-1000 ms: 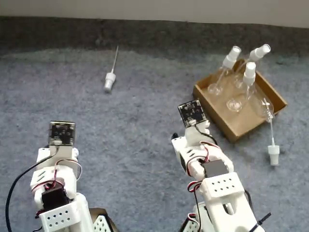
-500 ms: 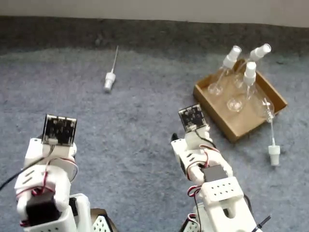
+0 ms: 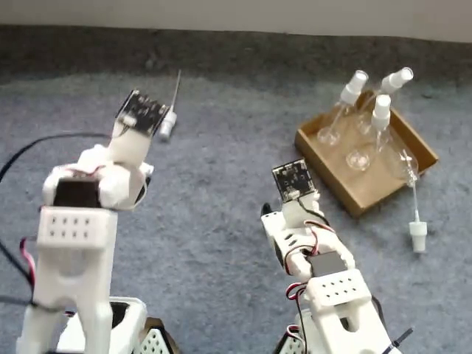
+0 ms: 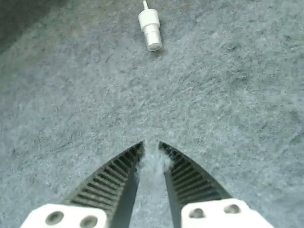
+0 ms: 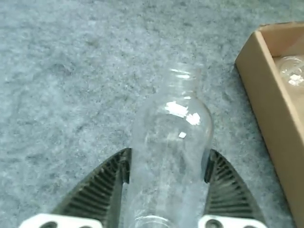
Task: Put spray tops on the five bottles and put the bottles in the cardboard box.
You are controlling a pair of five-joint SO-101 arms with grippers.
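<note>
A loose spray top (image 4: 151, 31) with a long dip tube lies on the grey carpet, also visible in the high view as the spray top (image 3: 168, 124). My left gripper (image 4: 151, 144) hovers short of it, open by a narrow gap and holding nothing. My right gripper (image 5: 166, 159) is shut on a clear bottle (image 5: 173, 128) that has no top, just left of the cardboard box (image 3: 335, 173). Three capped bottles (image 3: 381, 110) stand leaning in the box. A second loose spray top (image 3: 417, 236) lies on the carpet right of the box.
The grey carpet (image 3: 221, 162) covers the table, and a darker strip runs along its far edge. The box wall (image 5: 266, 104) stands close beside the held bottle. Another clear bottle (image 3: 405, 161) seems to lie at the box's right side.
My left arm has risen and stretched forward to the spray top at the far left. The right arm has barely moved and keeps its bottle.
</note>
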